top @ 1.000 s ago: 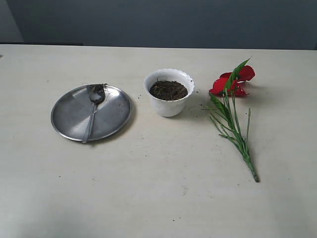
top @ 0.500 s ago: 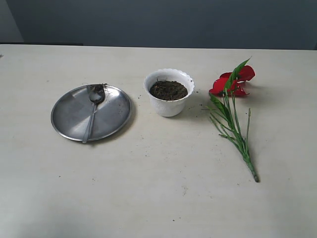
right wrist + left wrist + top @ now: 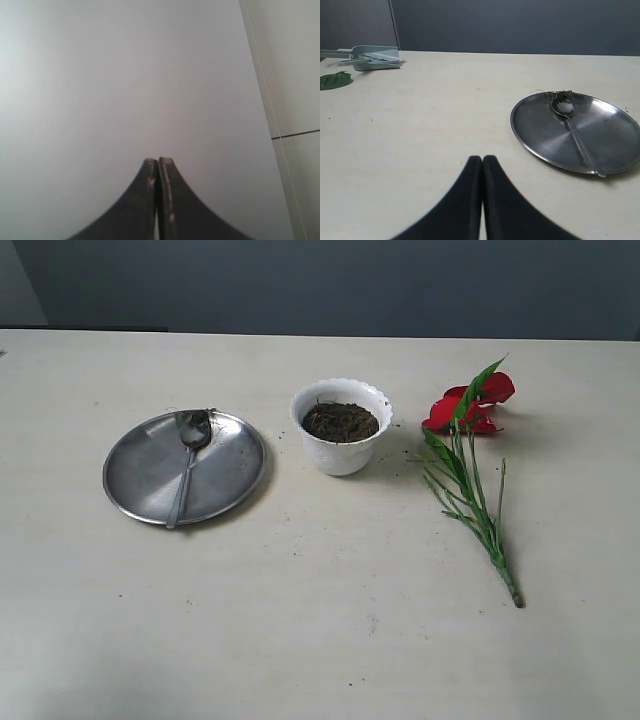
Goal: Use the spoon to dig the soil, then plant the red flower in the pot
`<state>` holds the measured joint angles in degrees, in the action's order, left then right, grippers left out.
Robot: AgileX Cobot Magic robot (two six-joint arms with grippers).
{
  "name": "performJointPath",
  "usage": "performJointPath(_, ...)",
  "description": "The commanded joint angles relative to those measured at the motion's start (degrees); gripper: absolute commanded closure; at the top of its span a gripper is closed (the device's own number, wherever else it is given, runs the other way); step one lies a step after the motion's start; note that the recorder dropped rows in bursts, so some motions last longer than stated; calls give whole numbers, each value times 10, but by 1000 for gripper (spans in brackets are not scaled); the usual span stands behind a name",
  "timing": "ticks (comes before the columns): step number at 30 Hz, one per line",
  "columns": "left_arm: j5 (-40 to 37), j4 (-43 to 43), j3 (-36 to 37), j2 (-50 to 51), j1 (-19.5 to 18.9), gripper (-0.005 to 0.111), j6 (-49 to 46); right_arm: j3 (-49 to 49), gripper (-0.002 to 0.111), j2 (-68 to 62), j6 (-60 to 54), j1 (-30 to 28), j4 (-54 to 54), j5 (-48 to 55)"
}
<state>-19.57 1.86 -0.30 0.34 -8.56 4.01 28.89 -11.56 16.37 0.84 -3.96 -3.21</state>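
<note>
The white scalloped pot [image 3: 341, 430] stands mid-table with dark soil [image 3: 340, 422] inside. Left of it the silver spoon [image 3: 186, 467] lies on a round steel plate [image 3: 140, 475], bowl at the far rim with soil crumbs. The red flower [image 3: 468, 408] lies flat to the right of the pot, its green stem reaching toward the table's front. Neither arm shows in the exterior view. My left gripper [image 3: 482, 159] is shut and empty, hovering short of the plate [image 3: 545, 135] and spoon [image 3: 572, 132]. My right gripper [image 3: 158, 161] is shut and empty, facing a blank wall.
Soil crumbs are scattered on the cream table [image 3: 320, 600] around the pot. In the left wrist view a pale green dustpan [image 3: 372, 56] and a loose green leaf [image 3: 335, 80] lie at the table's far edge.
</note>
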Motion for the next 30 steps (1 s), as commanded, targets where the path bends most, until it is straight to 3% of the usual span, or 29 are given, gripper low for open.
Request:
performJointPath(1, 4, -3, 3, -3, 2, 106, -2, 49, 108, -57, -1, -2, -5, 58)
performJointPath(5, 4, -3, 3, -3, 2, 106, -2, 99, 108, -122, -1, 0, -5, 88)
performJointPath(10, 4, -3, 3, -3, 2, 106, -2, 200, 108, -224, -66, 56, 8, 158)
performJointPath(17, 4, -3, 3, -3, 2, 106, -2, 341, 108, -388, -153, 119, 52, 415)
performJointPath(21, 4, -3, 3, -3, 2, 106, -2, 363, 108, -435, -178, 119, 95, 476)
performJointPath(26, 4, -3, 3, -3, 2, 106, -2, 363, 108, -482, -292, 119, 188, 500)
performJointPath(30, 4, -3, 3, -3, 2, 106, -2, 363, 108, -513, -313, 119, 210, 512)
